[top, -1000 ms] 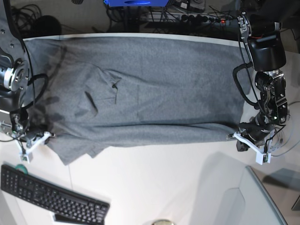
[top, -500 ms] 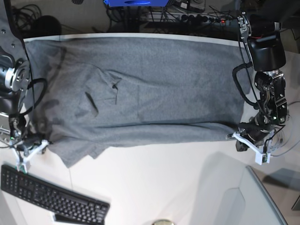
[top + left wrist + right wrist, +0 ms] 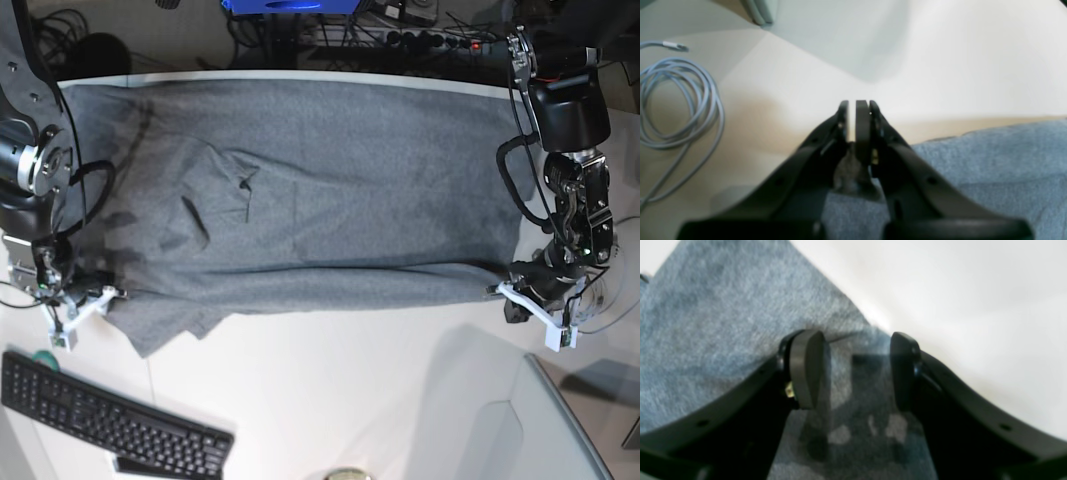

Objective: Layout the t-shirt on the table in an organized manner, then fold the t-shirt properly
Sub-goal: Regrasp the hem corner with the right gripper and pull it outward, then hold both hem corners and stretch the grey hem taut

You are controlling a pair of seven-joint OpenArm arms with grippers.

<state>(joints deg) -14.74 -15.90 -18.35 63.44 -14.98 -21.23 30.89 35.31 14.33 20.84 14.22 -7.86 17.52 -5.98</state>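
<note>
Pinching the t-shirt (image 3: 300,190) hem at three o'clock, my left gripper (image 3: 857,113) keeps it taut across the desk (image 3: 330,390); my right gripper (image 3: 853,370) stands parted over the nine-o'clock corner.

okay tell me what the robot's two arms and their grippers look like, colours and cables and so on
Both arms are mostly black, with loose black cables looping beside them. The left gripper and right gripper have white brackets in the base view. Up close, the fingers are black curved prongs ending in flat grey pads. The arm on the base view's left has a round silver joint.
</note>
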